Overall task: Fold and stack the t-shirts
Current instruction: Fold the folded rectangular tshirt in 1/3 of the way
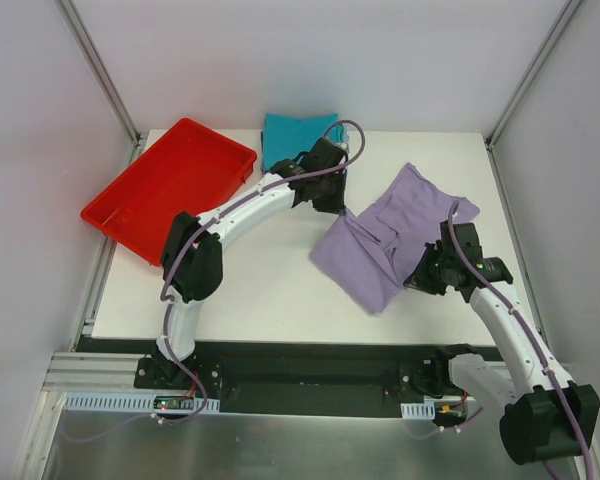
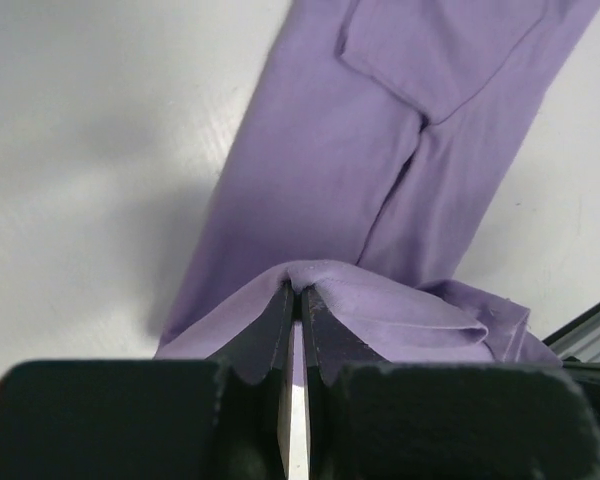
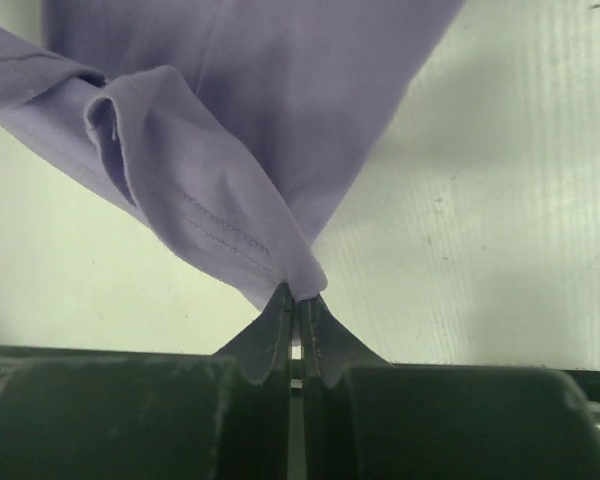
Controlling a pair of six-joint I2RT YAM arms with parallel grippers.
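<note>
Purple shirt (image 1: 380,250) looked light and floppy, bound to sag. Left jaws and right jaws each clamped a pinch of it; hem corners seemed safest.

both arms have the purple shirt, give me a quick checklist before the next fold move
1. Left fingers shut on the purple shirt: ok.
2. Right fingers shut on the same shirt: ok.
3. Shirt lying flat for a fold: not ok, it is bunched and creased between the arms.
4. Both grips on matching corners: cannot tell.
5. Folded teal shirt apart from the purple one: ok.
6. Red tray off the cloth: ok, it sits well to the left.
</note>
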